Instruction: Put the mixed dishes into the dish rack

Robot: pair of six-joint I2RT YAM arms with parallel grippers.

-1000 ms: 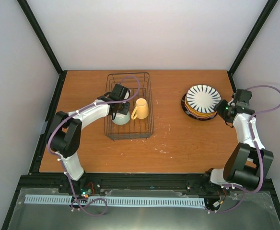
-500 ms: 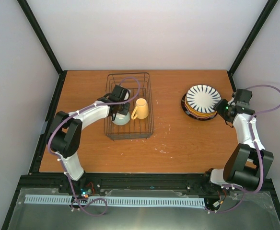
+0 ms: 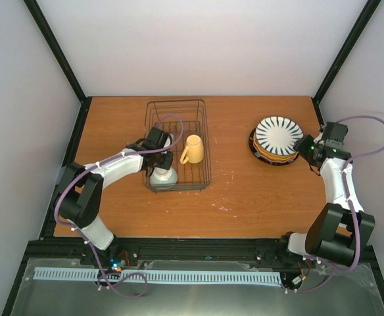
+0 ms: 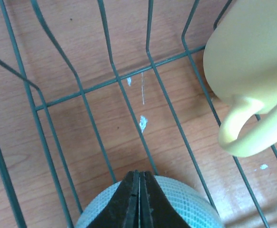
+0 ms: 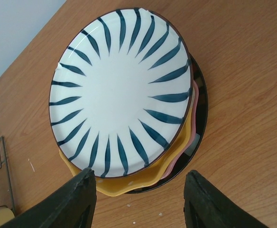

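One bowl sits under the closed left jaws, stacked plates before the parted right jaws

Table: brown wood-grain top, a few white scuff marks. Plain pale walls on three sides. Black frame posts rise from the back corners. Grey metal surface below the near edge, white ridged strip across it. Light even, soft.

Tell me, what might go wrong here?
1. The shut left gripper is at the small bowl, close to the yellow mug; a nudge could knock them together.
2. The open right gripper faces the stacked plates; lifting the striped plate might drag the others.
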